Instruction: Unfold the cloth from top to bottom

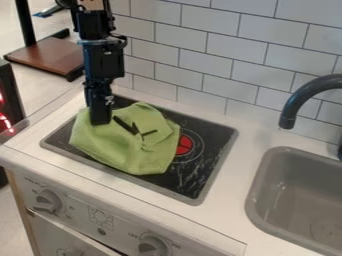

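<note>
One view from above the front of a flat white counter (227, 192), slanting down towards a white-tiled wall (190, 42), fairly near

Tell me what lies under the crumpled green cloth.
The black marbled stovetop, with a round red burner mark partly showing beside the cloth; whatever else it covers is hidden.

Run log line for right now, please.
Gripper at upper-left part of green cloth | cloth rumpled on cooktop | red burner mark partly covered
</note>
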Robot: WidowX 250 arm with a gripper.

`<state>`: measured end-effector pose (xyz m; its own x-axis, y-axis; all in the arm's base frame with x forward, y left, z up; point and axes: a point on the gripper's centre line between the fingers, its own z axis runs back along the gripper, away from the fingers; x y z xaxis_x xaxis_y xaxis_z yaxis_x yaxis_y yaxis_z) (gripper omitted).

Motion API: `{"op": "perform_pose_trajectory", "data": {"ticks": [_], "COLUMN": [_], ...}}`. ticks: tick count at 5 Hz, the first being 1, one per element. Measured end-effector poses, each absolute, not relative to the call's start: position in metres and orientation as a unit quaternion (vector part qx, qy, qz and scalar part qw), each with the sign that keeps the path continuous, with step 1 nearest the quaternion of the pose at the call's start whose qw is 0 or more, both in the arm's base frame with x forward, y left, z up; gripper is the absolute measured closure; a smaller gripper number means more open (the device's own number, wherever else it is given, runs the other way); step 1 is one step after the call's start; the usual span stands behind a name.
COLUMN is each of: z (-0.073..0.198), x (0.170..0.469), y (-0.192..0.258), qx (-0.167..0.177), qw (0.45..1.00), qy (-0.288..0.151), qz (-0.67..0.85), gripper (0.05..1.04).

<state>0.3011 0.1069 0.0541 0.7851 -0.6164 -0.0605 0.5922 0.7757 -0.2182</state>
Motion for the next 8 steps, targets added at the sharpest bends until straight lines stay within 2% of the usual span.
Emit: {"op": "perform_pose_trajectory", "data": {"ticks": [1, 2, 3, 4, 5, 6, 7, 8], "z": [0.035, 0.023, 0.018, 0.019, 0.033, 0.044, 0.048, 0.072], "x": [0.304, 0.303, 0.298, 0.295, 0.296, 0.301, 0.301, 0.305], "y": [0.117, 0.126, 0.132, 0.129, 0.125, 0.123, 0.122, 0.120], "qx": [-0.072, -0.074, -0.057, -0.069, -0.077, -0.086, -0.093, -0.089], "qw": [0.940, 0.943, 0.946, 0.949, 0.950, 0.952, 0.953, 0.954], "qy": [0.056, 0.034, 0.047, 0.053, 0.045, 0.034, 0.036, 0.016], "qz": [-0.330, -0.322, -0.316, -0.304, -0.301, -0.293, -0.287, -0.286], "gripper": [1.028, 1.005, 0.842, 0.595, 0.297, 0.067, 0.074, 0.085]}}
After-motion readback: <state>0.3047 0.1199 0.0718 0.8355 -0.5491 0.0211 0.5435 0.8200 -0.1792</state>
